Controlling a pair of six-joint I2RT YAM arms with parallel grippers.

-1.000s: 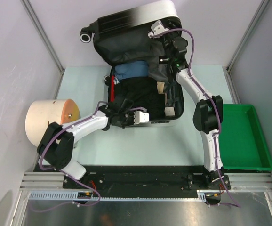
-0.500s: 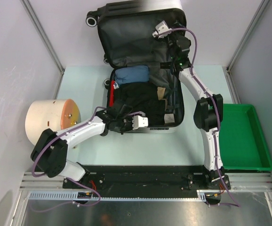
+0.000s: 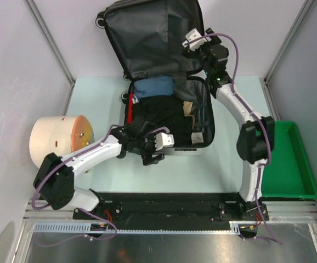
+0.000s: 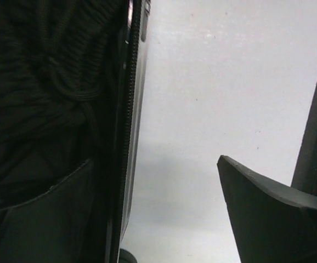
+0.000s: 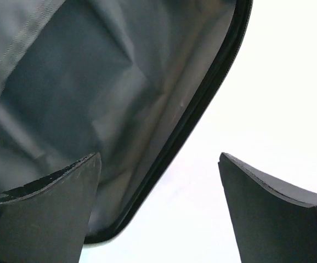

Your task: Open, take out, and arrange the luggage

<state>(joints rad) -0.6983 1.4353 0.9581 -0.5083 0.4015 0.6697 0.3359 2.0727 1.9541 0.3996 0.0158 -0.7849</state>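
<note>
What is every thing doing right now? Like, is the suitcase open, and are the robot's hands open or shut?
luggage, open, lid standing up at the back, clothes inside.
blue cloth, tucked inside the luggage.
black clothes, piled inside the luggage.
beige cylinder, lying on its side.
green bin, right way up.
left gripper, open, holding nothing, by the luggage's near edge.
right gripper, open, lid's rim between its fingers.

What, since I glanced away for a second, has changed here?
The luggage lid swung up and back until wide open. The right gripper at its rim opened; so did the left gripper by the luggage's near edge. The lower shell and clothes shifted a little toward the near side; the beige cylinder and green bin stayed put.
</note>
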